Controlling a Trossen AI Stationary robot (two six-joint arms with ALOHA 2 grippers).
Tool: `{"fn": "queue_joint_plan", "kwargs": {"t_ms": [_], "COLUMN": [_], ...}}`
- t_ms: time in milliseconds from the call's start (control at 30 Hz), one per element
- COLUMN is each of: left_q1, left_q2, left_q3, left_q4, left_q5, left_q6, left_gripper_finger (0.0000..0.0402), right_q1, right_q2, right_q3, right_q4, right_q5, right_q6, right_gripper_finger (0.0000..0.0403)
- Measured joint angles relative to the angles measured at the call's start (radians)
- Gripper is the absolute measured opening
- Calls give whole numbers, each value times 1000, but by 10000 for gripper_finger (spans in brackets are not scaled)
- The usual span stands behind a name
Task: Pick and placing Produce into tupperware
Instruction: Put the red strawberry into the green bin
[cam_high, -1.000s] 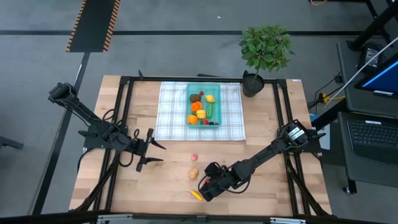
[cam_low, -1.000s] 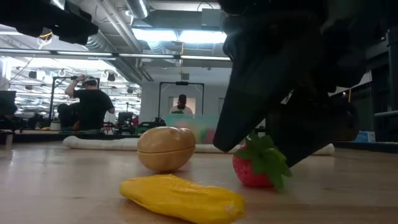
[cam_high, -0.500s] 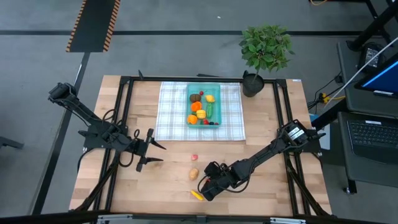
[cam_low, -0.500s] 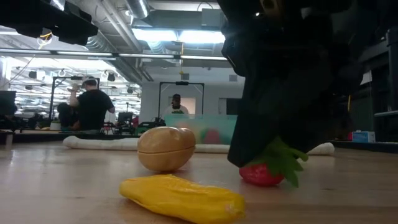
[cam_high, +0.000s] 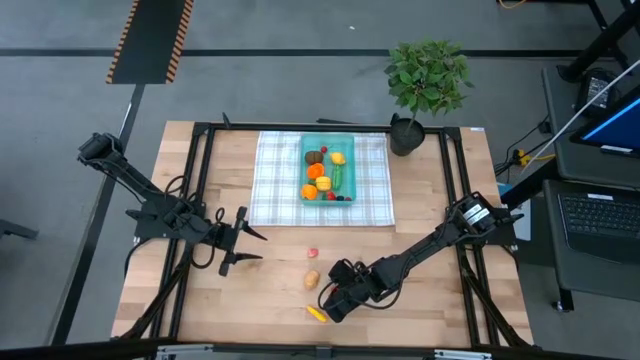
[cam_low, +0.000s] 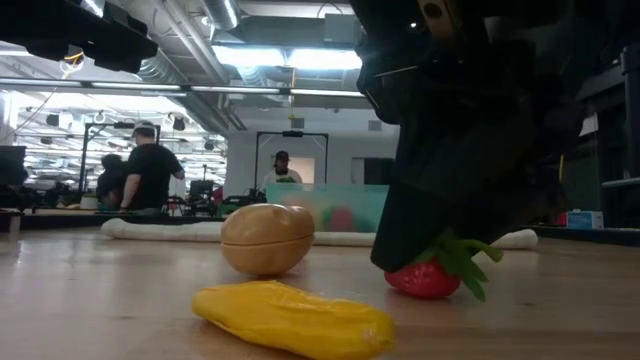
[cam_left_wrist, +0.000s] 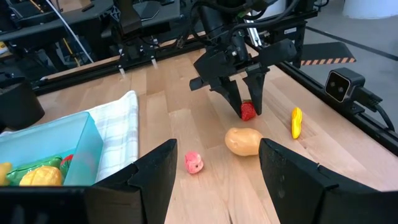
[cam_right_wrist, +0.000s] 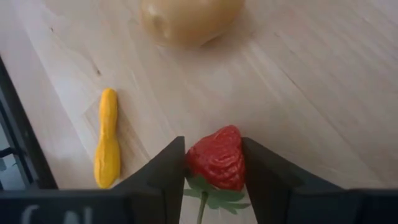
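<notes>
The right pincer (cam_right_wrist: 213, 165) pinches the small red plastic toy strawberry (cam_right_wrist: 216, 157) across its sides, probably light, stiff and slick.

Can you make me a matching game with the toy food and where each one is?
Things:
1. strawberry
2. potato
3. yellow piece
4. cucumber

Places:
A. inside the tupperware
B. between the right tool's fingers
C. alone on the bare wood, near the table's front edge
D. on the wood between the small pink piece and the strawberry

Pairs: 1-B, 2-D, 3-C, 4-A
</notes>
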Motion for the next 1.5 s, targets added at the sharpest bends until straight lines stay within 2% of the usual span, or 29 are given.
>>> {"fn": "queue_joint_plan", "kwargs": {"t_ms": [200,367,500,900,1000,1100,1200,1367,1500], "left_q1": [0,0,0,0,0,0,0,0,0], "left_q2": [0,0,0,0,0,0,0,0,0], "left_q3": [0,0,0,0,0,0,0,0,0], "left_q4": [1,2,4,-4,-16,-29,-46,-53,-52], "left_q5": [0,0,0,0,0,0,1,1,1], "left_q6": [0,0,0,0,0,0,1,1,1], "left_gripper_finger": [220,220,220,220,220,220,220,220,220], "right_q1": [0,-7,-23,-75,-75,-75,-75,-75,-85], "right_q2": [-43,-92,-105,-116,-117,-117,-118,-119,-117], "right_q3": [-6,-4,-4,-1,-25,-95,-201,-376,-491], "right_q4": [1,-8,-13,119,170,334,595,1082,1341], "right_q5": [25,118,184,520,568,598,600,583,534], "right_q6": [-53,-126,-175,-296,-309,-345,-423,-680,-870], "right_gripper_finger": [137,145,135,134,134,134,134,134,134]}}
